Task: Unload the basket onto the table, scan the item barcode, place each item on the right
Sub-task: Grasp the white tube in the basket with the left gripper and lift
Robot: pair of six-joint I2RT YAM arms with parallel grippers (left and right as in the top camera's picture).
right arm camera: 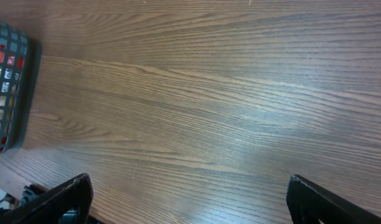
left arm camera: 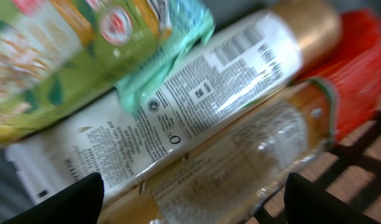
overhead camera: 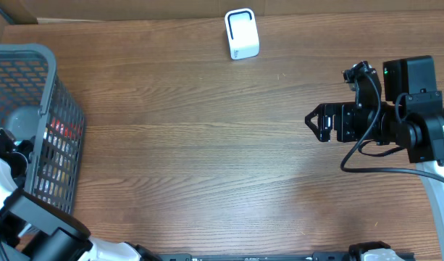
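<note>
Two arms, one basket (overhead camera: 33,49), one scanner (overhead camera: 242,33), that's the whole setup on the wooden desk (overhead camera: 207,159). The scanner's a little white box standing at the far edge of the desk, well apart from everything else. The basket sits at the left edge, and the left arm is reaching down into it. From the left wrist cam I count four things piled in there: one green bag (left arm camera: 72,56), one white bottle (left arm camera: 196,99) with a gold cap, one clear bottle (left arm camera: 252,155) and one red thing (left arm camera: 364,68) I can't make out. The white bottle lies on its side between the bag and the clear bottle, touching both, with its barcode (left arm camera: 246,46) facing up near the cap. The left tool (left arm camera: 190,202) hangs just over the two bottles, fingers wide apart, nothing gripped. The right tool (overhead camera: 316,122) is over bare desk on the right side, fingers spread too and holding nothing.
</note>
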